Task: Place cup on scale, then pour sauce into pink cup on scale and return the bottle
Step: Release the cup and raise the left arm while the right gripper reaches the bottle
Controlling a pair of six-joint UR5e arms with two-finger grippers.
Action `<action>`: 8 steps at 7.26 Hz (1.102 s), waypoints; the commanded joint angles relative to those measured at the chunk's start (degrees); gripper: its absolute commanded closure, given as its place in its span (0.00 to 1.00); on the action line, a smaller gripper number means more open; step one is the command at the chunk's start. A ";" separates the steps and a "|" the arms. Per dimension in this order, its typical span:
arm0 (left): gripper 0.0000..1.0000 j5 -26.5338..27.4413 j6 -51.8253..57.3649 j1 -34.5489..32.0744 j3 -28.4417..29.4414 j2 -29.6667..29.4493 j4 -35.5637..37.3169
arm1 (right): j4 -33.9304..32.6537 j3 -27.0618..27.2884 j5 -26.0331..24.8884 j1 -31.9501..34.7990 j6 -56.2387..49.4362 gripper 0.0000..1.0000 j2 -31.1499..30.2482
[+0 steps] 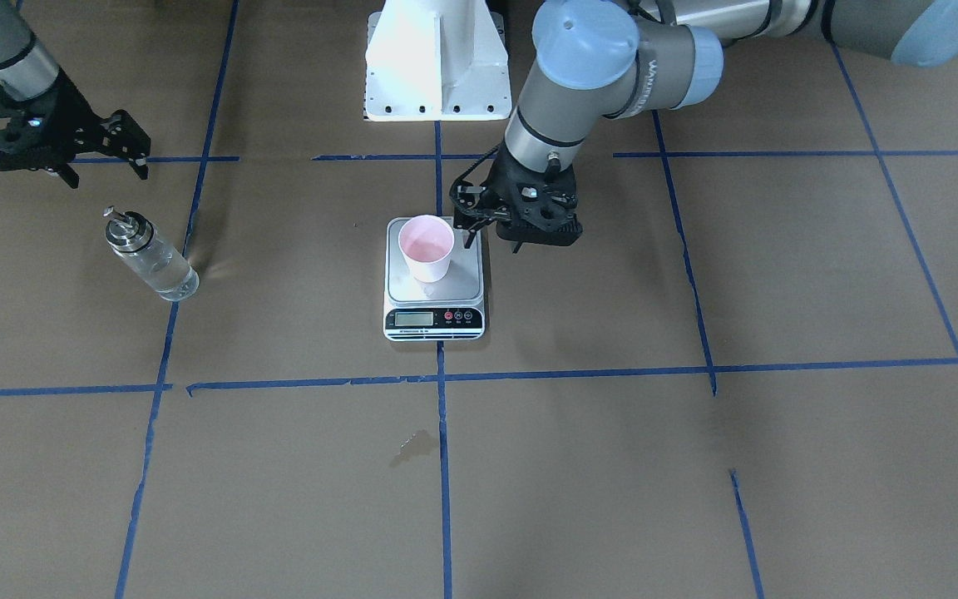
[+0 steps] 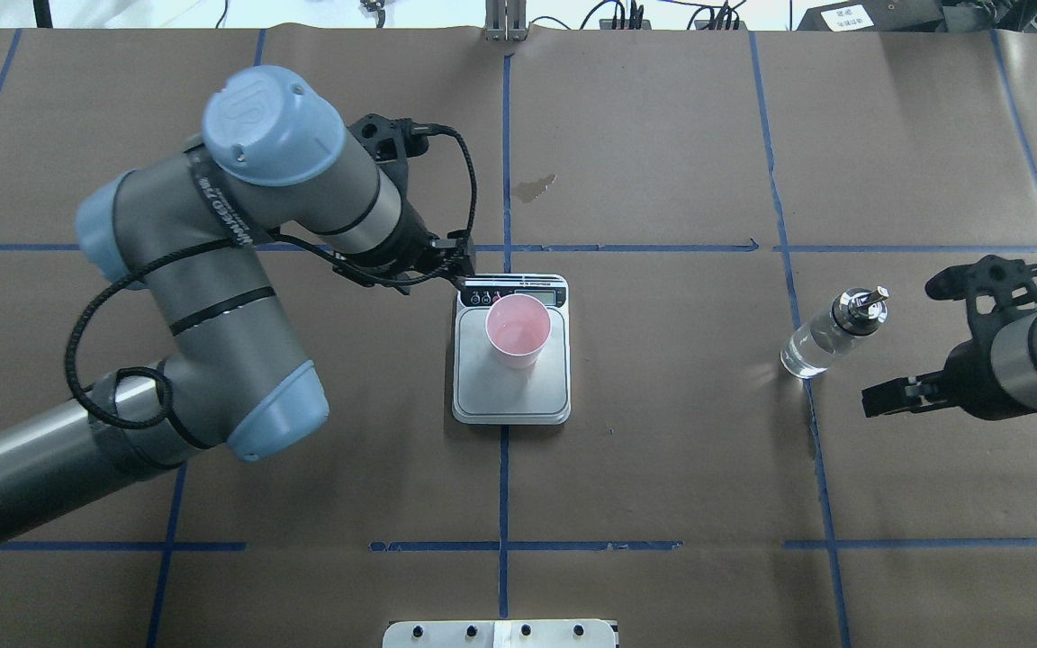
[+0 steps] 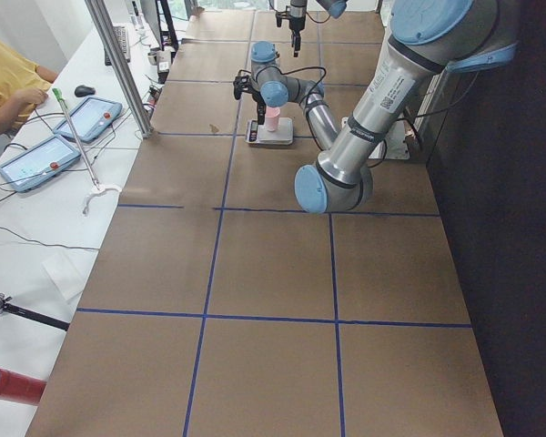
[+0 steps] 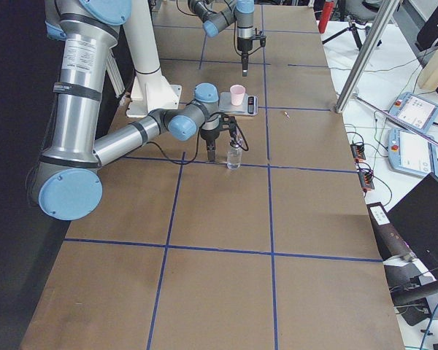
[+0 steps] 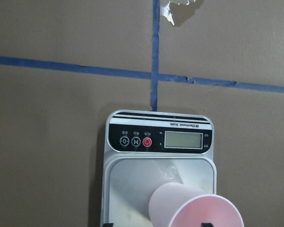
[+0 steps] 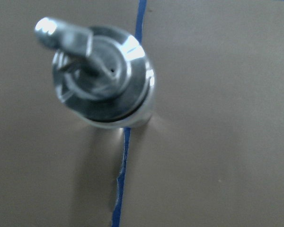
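The pale pink cup (image 1: 426, 248) stands upright on the scale (image 1: 412, 287) at the table's middle; both also show in the overhead view, cup (image 2: 518, 328) and scale (image 2: 482, 387). My left gripper (image 1: 489, 241) is open and empty, just beside the cup over the scale's edge, not touching it. The left wrist view shows the cup (image 5: 194, 208) at the bottom and the scale's display. The glass bottle (image 1: 150, 258) with clear sauce and metal pourer stands apart on the paper. My right gripper (image 2: 924, 337) is open beside the bottle (image 2: 834, 333), not touching. The right wrist view looks down on the bottle's cap (image 6: 104, 85).
Brown paper with blue tape lines covers the table. The white robot base (image 1: 437, 58) stands behind the scale. A small dried stain (image 1: 414, 445) marks the paper in front of the scale. Tablets (image 3: 91, 118) and a person are at a side table.
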 commanded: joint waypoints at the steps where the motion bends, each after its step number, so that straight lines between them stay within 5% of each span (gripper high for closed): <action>1: 0.31 -0.04 9.67 -4.79 -2.13 4.93 0.04 | 5.00 -0.35 -14.36 -10.45 15.12 0.01 0.21; 4: 0.29 -0.30 21.11 -11.12 -3.80 10.29 0.04 | 5.19 -0.79 -23.43 -12.50 16.50 0.00 2.04; 6: 0.28 -0.30 23.86 -12.01 -3.80 11.53 0.04 | 5.80 -1.84 -37.11 -15.82 17.90 0.00 2.05; 8: 0.28 -0.30 23.95 -12.54 -3.72 11.54 -0.04 | 18.47 -9.80 -47.68 -18.91 18.61 0.00 1.26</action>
